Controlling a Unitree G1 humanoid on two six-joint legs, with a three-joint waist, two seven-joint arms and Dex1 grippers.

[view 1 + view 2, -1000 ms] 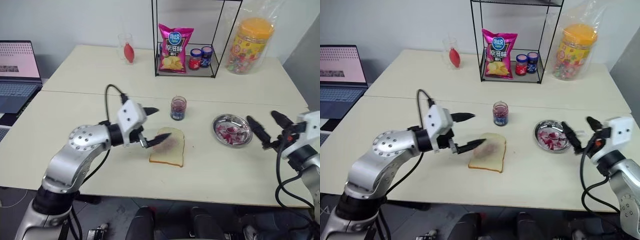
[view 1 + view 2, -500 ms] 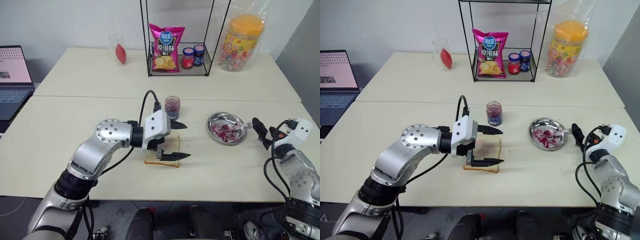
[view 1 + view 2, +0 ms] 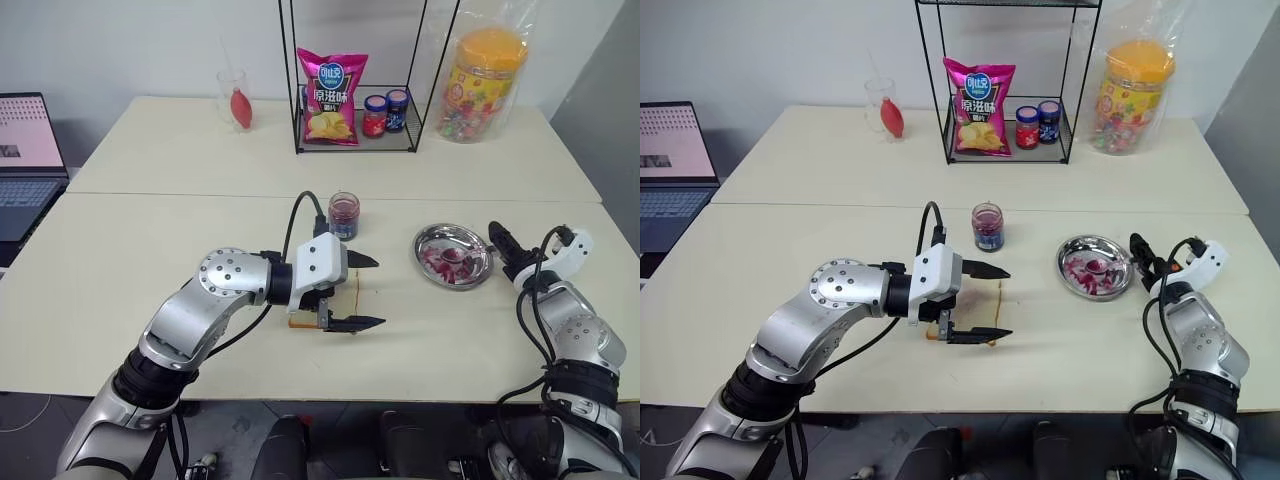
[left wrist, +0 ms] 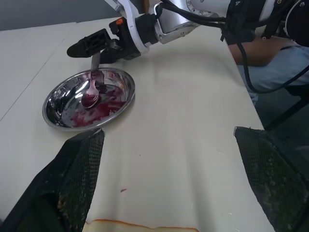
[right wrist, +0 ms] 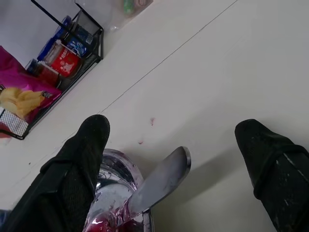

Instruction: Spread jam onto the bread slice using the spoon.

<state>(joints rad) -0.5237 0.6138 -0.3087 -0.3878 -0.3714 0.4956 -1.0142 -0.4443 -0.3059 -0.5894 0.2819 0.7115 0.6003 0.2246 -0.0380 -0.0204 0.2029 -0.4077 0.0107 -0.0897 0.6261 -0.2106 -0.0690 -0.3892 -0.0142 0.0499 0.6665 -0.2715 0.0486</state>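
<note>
Right claw: while the slim silver metal spoon (image 4: 92, 87) lies unheld, the right claw (image 4: 96, 45) stands wide and empty at the handle tip, which juts over the rim toward it; judged to be lining up a grasp.
Left claw: the left claw (image 3: 358, 292) is spread wide, holding nothing, its black fingers straddling the right edge of the bread; probably parked there to steady the slice during spreading.
Bread slice: the squarish pale bread slice with tan crust (image 3: 347, 296) lies flat on the desk (image 3: 150, 230) in front of the jar, mostly hidden by the left claw.
Steel dish: the round shiny metal dish (image 3: 432, 243) sits just beside the right claw; it holds purple-red jam smears and the spoon, bowl down in the smears, apparently serving as a spoon rest.
Jam jar: the small clear glass jar of dark purple-red jam with a blue label (image 3: 344, 215) stands upright just behind the bread; whether a lid is on it cannot be told.
Wire rack: the black wire rack (image 3: 298, 90) at the far edge holds a pink crisp packet (image 3: 330, 83) and two small jars, one red and one blue, with blue lids (image 3: 386, 112).
Other containers: a clear glass with something red inside (image 3: 234, 98); a bagged orange-lidded sweets tub (image 3: 485, 84).
</note>
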